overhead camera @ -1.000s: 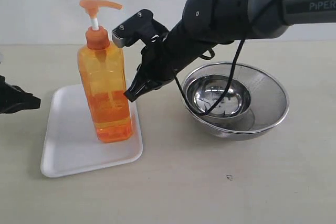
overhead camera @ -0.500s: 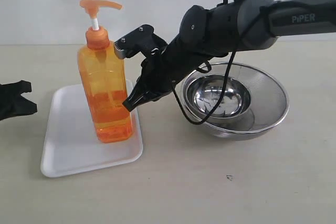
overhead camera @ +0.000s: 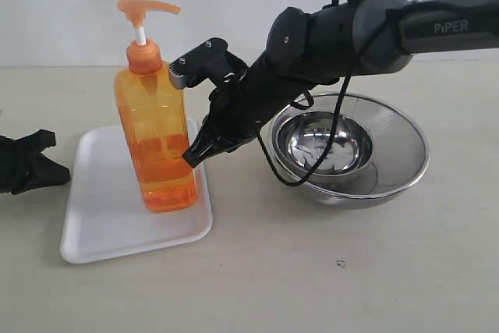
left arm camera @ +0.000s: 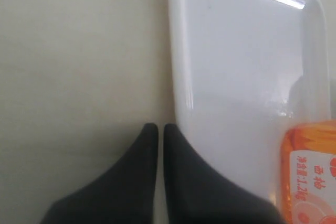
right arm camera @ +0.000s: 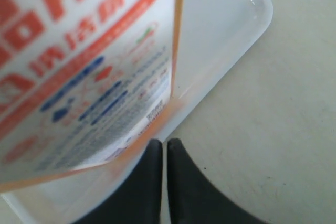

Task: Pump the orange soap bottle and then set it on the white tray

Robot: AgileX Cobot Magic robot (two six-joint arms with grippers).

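The bottle (overhead camera: 156, 146) is on the tray (overhead camera: 101, 232), so placement looks done. My left end effector (left arm camera: 156, 128) has crept nearer at its 9 o'clock. My right end effector (overhead camera: 191, 160) has dipped; both are clenched empty.

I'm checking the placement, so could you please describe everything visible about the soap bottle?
The bottle is tall, rectangular, translucent orange plastic, with an orange pump head on a white stem and a white label printed in red and blue. It stands upright on the white tray, toward its right edge in the exterior view. The shut right gripper points at its lower side; whether they touch cannot be told.
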